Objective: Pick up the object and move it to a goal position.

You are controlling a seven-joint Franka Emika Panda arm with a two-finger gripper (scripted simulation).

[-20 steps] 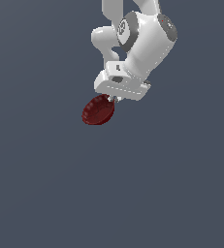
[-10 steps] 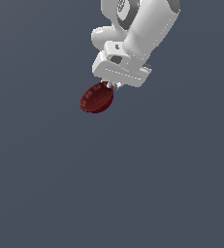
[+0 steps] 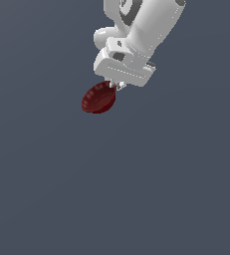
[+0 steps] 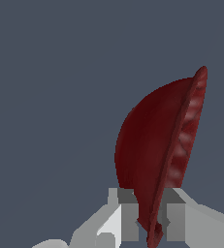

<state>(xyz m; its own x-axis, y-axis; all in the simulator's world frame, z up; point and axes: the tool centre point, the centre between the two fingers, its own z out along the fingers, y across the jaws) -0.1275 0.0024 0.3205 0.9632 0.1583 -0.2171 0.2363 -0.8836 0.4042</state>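
The object, a small dark red bowl [image 3: 98, 98] with a ribbed rim, hangs tilted in the air below the white arm near the top of the exterior view. My gripper [image 3: 117, 86] is shut on the bowl's rim, at its edge toward the exterior view's right. In the wrist view the bowl [image 4: 154, 150] stands nearly on edge, its rounded outside facing one way and its ribbed inside the other. The two grey fingers [image 4: 128, 213] pinch the rim from both sides, so my gripper [image 4: 151, 218] holds it firmly. No goal marker shows in either view.
A plain dark grey-blue ground [image 3: 136, 189] fills both views. The arm's white wrist and forearm [image 3: 141, 35] reach in from the top of the exterior view.
The arm has carried the bowl steadily upward in the exterior view over the last second. The grip on the rim is unchanged.
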